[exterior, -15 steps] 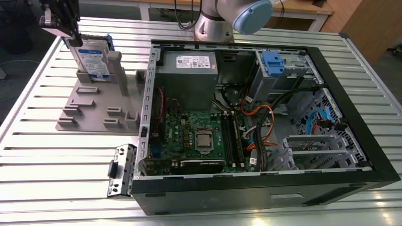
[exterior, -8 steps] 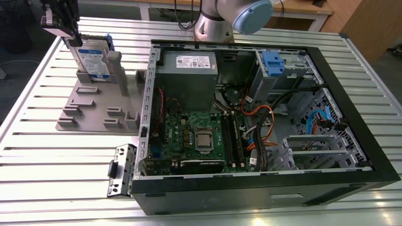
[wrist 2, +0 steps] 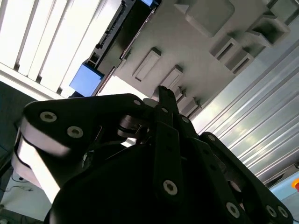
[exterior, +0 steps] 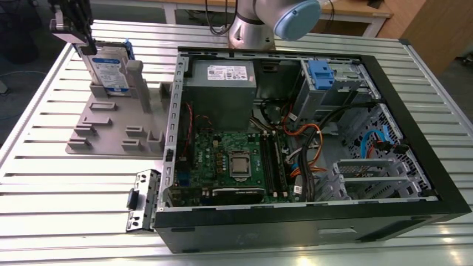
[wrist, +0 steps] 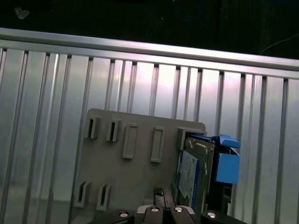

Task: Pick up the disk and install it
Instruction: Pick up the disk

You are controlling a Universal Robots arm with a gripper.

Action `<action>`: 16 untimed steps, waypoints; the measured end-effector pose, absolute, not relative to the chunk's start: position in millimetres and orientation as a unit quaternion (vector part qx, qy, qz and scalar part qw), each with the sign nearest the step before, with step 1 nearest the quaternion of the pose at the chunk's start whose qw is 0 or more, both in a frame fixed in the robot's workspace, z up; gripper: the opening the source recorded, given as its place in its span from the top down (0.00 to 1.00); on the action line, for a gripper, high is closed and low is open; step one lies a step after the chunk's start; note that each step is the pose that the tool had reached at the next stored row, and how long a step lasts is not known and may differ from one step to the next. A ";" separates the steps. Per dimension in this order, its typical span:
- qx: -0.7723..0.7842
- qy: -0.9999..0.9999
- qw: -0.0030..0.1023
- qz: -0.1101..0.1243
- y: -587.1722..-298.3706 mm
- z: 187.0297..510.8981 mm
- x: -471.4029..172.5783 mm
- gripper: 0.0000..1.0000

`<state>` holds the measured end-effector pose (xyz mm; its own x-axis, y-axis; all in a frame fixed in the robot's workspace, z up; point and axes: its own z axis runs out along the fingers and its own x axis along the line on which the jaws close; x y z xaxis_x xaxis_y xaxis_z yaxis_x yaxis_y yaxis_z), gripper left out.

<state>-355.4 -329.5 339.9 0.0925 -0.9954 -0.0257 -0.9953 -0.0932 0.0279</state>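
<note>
The gripper [exterior: 81, 44] is seen at the exterior view's upper left, poised at the top edge of the disk [exterior: 109, 65]. Whether that edge is touched cannot be told, nor whether the jaws are spread or pressed together. The disk is stood on edge directly beneath the jaws, slotted upright at the far end of a grey holder plate [exterior: 103, 133], with its white-and-blue label in view and a blue rail [exterior: 127, 51] along one side edge. In the first wrist view the disk [wrist: 191, 175] is shown at the plate's end, and bare slats of the table [wrist: 140, 84] are left open beyond the plate's rim. Open table surface is also seen around the plate on the sides away from the jaws. Toward the exterior view's right of the jaws, the open computer case [exterior: 175, 111] is set just beside the plate, its metal side wall close to the disk. Inside, a grey box with a white sticker [exterior: 220, 91] is passed first. The grey cage with a blue tab [exterior: 325, 75] is found beyond it, well apart from the jaws, with cables [exterior: 314, 138] draped nearby.
</note>
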 end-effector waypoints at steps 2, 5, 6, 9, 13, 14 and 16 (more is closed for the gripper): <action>0.743 -0.669 0.002 -0.019 -329.5 339.8 -355.4 0.90; 0.749 -0.663 0.002 -0.019 -329.5 339.9 -355.4 0.90; 0.751 -0.660 0.002 -0.019 -329.5 339.9 -355.4 0.90; 0.756 -0.654 0.002 -0.019 -329.5 339.9 -355.4 0.90; 0.764 -0.645 0.002 -0.019 -329.5 339.8 -355.4 0.90; 0.765 -0.643 0.002 -0.019 -329.5 339.8 -355.4 0.90; 0.769 -0.639 0.002 -0.019 -329.5 339.8 -355.4 0.90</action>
<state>-355.4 -329.5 339.8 0.1833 -0.9827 -0.0257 -0.9825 -0.1840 0.0278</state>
